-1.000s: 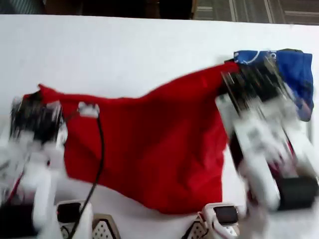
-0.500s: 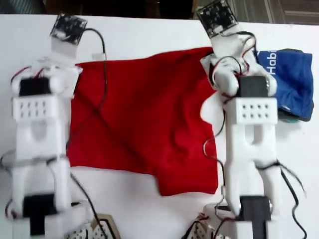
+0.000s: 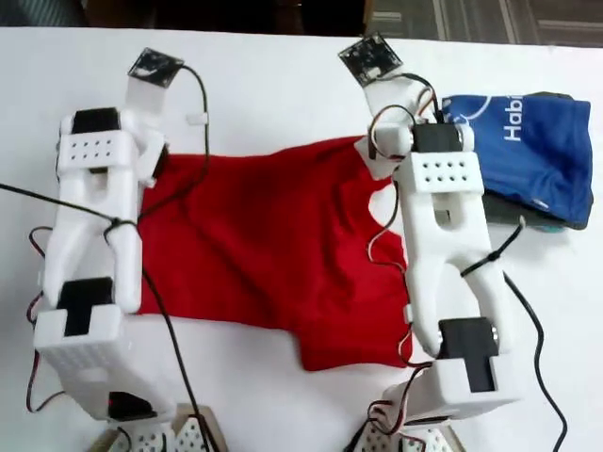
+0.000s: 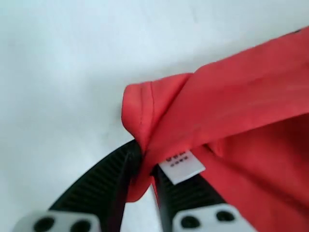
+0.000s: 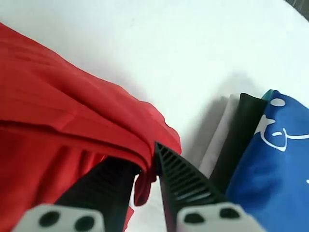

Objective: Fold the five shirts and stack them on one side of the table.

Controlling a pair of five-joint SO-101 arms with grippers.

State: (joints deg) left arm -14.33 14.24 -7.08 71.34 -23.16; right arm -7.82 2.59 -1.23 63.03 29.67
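Evidently clenched on 2 far corners of the crumpled red cloth shirt (image 3: 273, 254): left gripper (image 4: 142, 155) at 10 o'clock, right gripper (image 5: 147, 163) at 1 o'clock, likely to tension it for folding. Spread centrally, beside folded blue shirt pile (image 3: 528, 155) at 2 o'clock.

The white table (image 3: 283, 85) carries a red shirt (image 3: 273, 254) mid-table, with a folded pile (image 3: 528, 155), blue on top, near its right edge.
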